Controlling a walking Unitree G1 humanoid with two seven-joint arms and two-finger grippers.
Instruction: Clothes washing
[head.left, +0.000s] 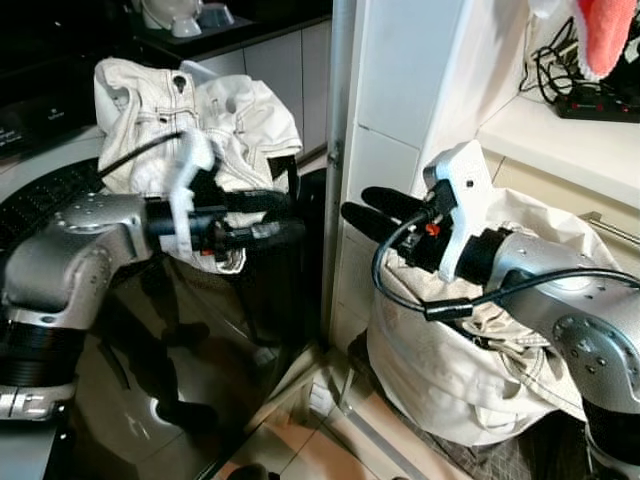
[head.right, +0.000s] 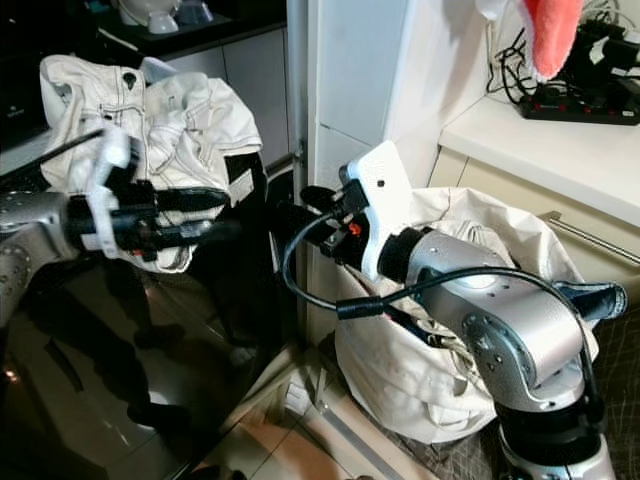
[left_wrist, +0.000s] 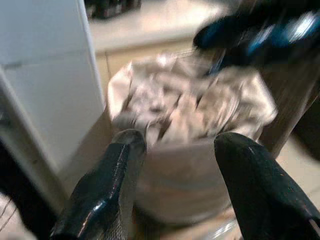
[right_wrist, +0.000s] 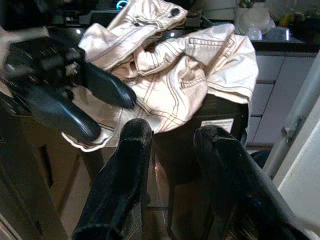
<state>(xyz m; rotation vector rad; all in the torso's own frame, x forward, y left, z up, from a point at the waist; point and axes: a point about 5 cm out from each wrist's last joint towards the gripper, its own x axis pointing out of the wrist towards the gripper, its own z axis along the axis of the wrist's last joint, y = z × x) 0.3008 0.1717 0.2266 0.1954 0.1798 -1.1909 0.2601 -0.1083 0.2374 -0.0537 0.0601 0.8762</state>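
- Pale tiled floor (head.left: 330, 440) runs below, between a dark glossy machine top (head.left: 150, 400) and a white cabinet (head.left: 400, 90).
- Nearest, a full white laundry bag (head.left: 450, 380) sits on the floor against the cabinet, under the right arm.
- Right gripper (head.left: 365, 212) hovers with its fingers parted, holding nothing.
- Left gripper (head.left: 275, 215) faces it, fingers also apart and empty, just below the garment.
- Farther back, a cream pair of trousers lies crumpled over the machine's corner.

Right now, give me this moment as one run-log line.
left gripper: open, empty, by trousers | right gripper: open, empty, above bag | trousers: draped on washer | bag: on floor
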